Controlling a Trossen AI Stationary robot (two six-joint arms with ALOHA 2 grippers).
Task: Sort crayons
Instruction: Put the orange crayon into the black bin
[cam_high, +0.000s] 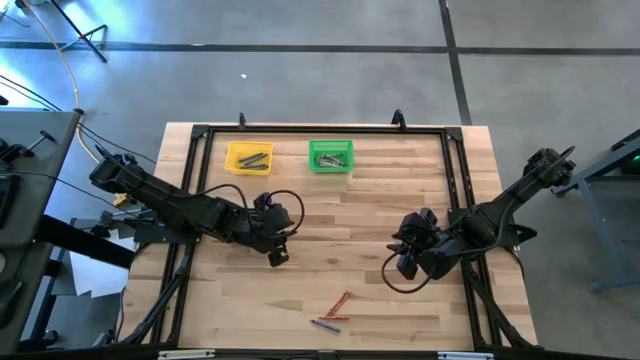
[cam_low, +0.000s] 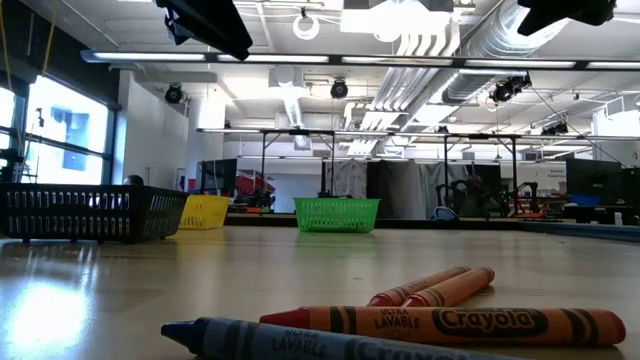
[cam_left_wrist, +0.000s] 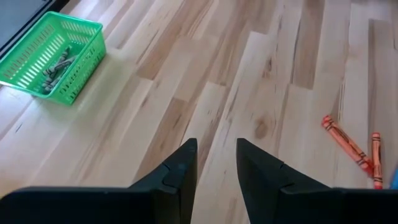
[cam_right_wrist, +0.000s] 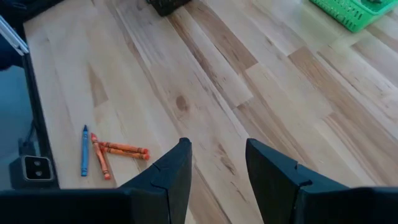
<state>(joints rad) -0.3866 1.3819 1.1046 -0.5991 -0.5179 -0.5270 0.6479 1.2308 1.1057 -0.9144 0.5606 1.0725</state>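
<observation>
Both the left gripper (cam_left_wrist: 214, 165) and the right gripper (cam_right_wrist: 217, 165) hover with jaws spread, holding nothing. The orange crayons (cam_high: 338, 304) lie low in the high view's centre; the blue crayon (cam_low: 300, 342) is cut off at the low view's bottom edge.

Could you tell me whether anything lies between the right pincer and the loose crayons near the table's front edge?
Nothing visible does. The right pincer hangs open above bare wood, and the table between it and the loose crayons is plain board. The green bin sits away at the far side.
</observation>
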